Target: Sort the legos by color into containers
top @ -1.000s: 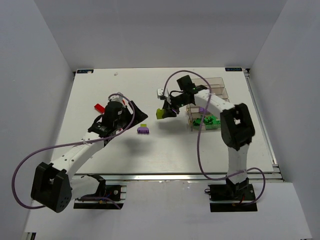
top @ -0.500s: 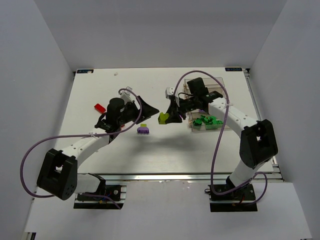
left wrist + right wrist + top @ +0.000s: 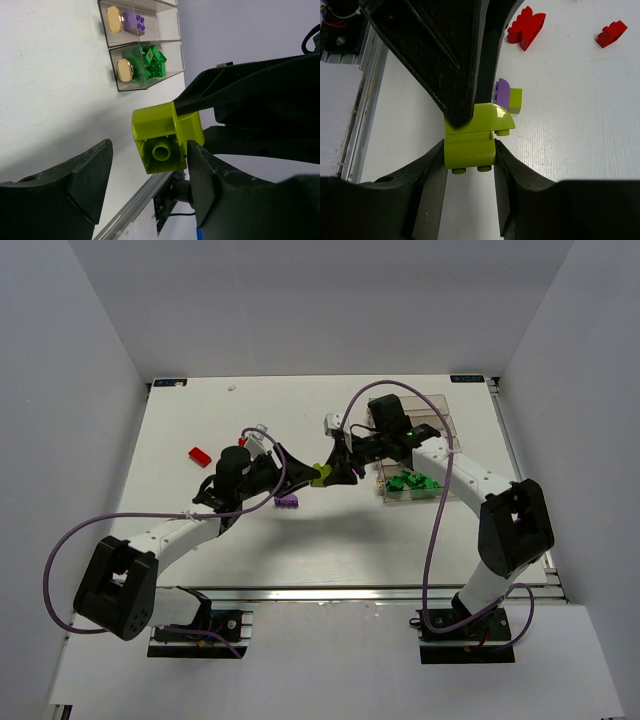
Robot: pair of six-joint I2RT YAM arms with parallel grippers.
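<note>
Above bench (image 3: 330, 540) centre, left of clear plastic containers (image 3: 432, 412) near its right edge: small yellow-green plastic lego brick (image 3: 321, 474) | right gripper (image 3: 470, 152) clamps its 2 flat sides | left gripper (image 3: 150, 150) gapes around it, unclamped | likely light, rigid, slick: grip flat walls, not the curved top

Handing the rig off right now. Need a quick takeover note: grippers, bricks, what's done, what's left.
Right gripper: jaws shut on the yellow-green brick, held in the air between the arms.
Left gripper: jaws open on either side of that same brick, not clamped.
Done: containers hold green bricks in one bin and a binned purple brick in the next.
Left: bin the held brick. The red bricks and a loose purple brick lie on the table.
</note>
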